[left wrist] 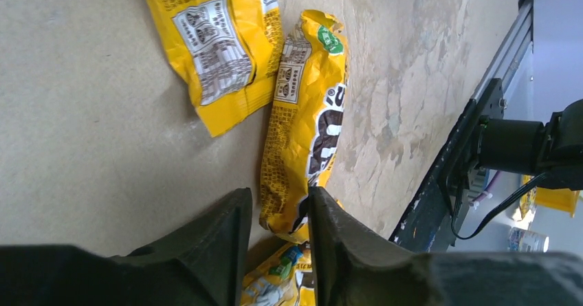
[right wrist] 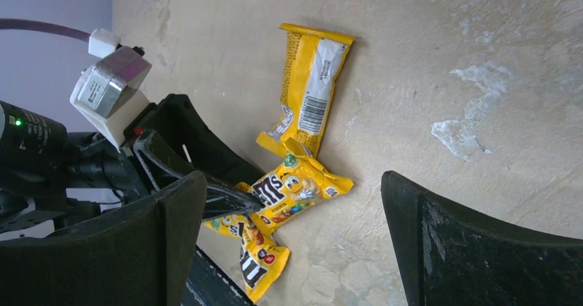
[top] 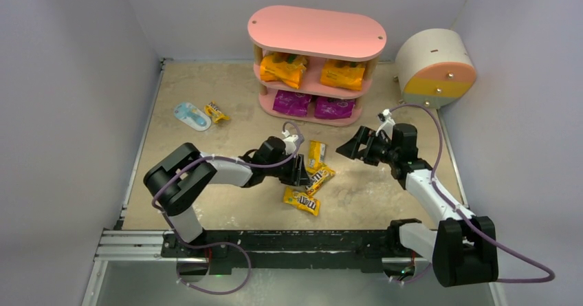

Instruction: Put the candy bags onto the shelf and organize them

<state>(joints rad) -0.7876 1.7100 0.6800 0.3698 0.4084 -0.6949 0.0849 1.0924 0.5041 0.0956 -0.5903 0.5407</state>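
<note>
The pink shelf (top: 316,31) holds two orange bags (top: 283,69) (top: 342,74) on its middle tier and two purple bags (top: 292,102) (top: 335,106) on the bottom tier. Three yellow M&M's packets lie mid-table (top: 315,155) (top: 322,177) (top: 302,201). A fourth (top: 216,112) lies far left. My left gripper (top: 304,175) (left wrist: 278,210) is low over the middle packet (left wrist: 309,127) (right wrist: 295,186). Its jaws are narrowly open astride the packet's end; one finger (left wrist: 330,237) touches it. My right gripper (top: 347,148) (right wrist: 292,182) is wide open and empty, above the table, right of the packets.
A flat light-blue-and-white item (top: 190,115) lies by the far-left packet. The round cream drawer unit (top: 434,67) stands at the back right. The dark rail (left wrist: 474,134) runs along the near table edge. Grey walls close in on both sides.
</note>
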